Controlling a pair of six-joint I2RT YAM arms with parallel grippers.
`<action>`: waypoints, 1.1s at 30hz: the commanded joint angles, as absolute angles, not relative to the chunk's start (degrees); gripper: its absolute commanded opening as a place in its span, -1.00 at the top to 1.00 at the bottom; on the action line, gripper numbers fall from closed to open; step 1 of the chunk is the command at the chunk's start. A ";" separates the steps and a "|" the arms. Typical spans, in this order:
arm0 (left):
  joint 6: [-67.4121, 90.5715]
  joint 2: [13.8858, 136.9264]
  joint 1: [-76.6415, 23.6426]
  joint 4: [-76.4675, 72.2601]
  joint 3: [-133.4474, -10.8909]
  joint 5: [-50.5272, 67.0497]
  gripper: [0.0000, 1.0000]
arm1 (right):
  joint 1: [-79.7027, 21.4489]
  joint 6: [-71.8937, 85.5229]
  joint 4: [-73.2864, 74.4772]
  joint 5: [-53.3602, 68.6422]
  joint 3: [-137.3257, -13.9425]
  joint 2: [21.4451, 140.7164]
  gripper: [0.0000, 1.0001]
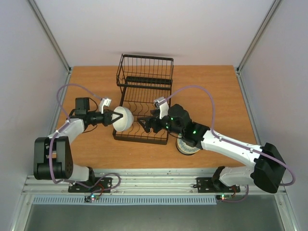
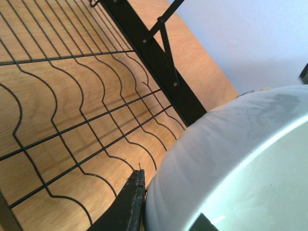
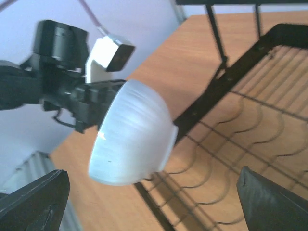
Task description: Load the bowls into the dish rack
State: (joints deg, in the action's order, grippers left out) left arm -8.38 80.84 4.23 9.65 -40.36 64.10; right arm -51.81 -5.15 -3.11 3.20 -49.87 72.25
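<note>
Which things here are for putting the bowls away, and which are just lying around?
For the job:
- plain white round ceramic bowl, held by the left gripper
- stacked round bowls beside the rack
- black wire dish rack
- right gripper, open over the rack

Just lying about:
- brown wooden table
- purple cables

The left gripper (image 1: 113, 118) is seen clamped on the rim of a white bowl (image 1: 124, 119), its arm reaching low, while the right gripper (image 1: 147, 124) is pointed toward it, fingers (image 3: 34, 202) spread wide, the bowl just ahead of them.
</note>
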 commanded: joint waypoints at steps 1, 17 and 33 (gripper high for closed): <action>-7.96 78.83 4.69 4.12 -39.87 70.51 0.99 | -50.43 10.14 -20.04 17.95 -45.73 75.47 -0.96; -9.89 77.55 4.75 6.01 -39.62 71.11 0.99 | -49.48 23.77 -46.34 27.00 -45.53 92.07 -0.97; -11.98 78.48 4.70 8.58 -40.51 72.81 0.99 | -49.48 25.02 -47.87 30.88 -48.91 97.24 -0.23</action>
State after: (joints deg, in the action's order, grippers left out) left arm -11.38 77.73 4.75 8.51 -38.39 67.22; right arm -49.74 24.32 -44.14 28.08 -46.87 96.51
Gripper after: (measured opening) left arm 0.096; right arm 0.743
